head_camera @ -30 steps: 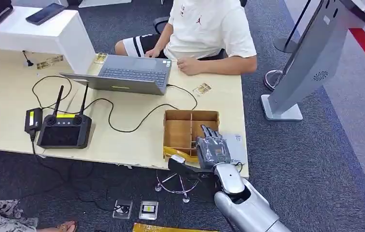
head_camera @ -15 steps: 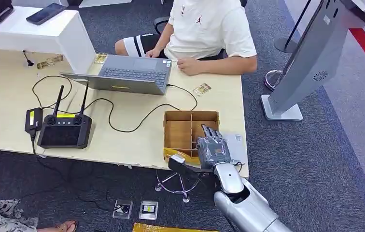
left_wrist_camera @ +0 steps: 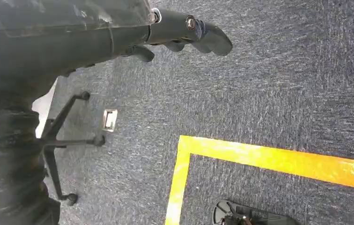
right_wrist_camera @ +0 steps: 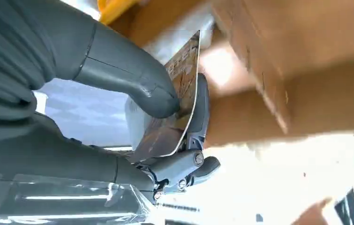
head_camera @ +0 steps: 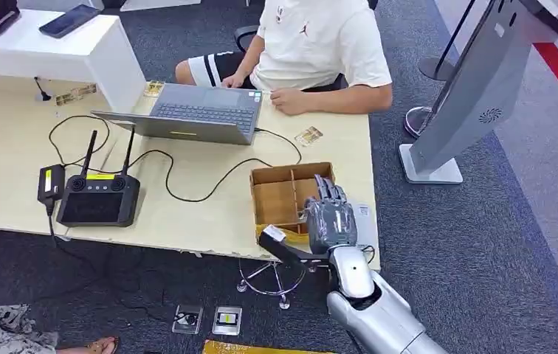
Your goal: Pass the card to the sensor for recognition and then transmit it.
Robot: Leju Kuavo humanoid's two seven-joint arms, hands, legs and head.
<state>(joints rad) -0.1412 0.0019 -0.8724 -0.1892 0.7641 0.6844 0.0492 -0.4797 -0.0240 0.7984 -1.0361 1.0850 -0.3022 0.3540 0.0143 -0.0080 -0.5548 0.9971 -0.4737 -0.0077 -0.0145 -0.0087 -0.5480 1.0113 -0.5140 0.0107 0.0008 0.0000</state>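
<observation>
Card (right_wrist_camera: 177, 101) pinched between thumb and fingers of the right hand (head_camera: 329, 218), just above the cardboard box (head_camera: 280, 193) — pick-up looks done; next, carry it across to the sensor.

Silver right arm (head_camera: 379, 317), grey ribbed hand cover, dark fingers (right_wrist_camera: 198, 105), steel screws.

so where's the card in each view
Head view: hidden behind the right robot hand, which is over the cardboard box at the table's near right corner.
Right wrist view: the card sits mid-picture, pinched between the thumb and a finger.
Left wrist view: not in it, just carpet and yellow tape.
Shared landmark: the cardboard box beside the card.
</observation>
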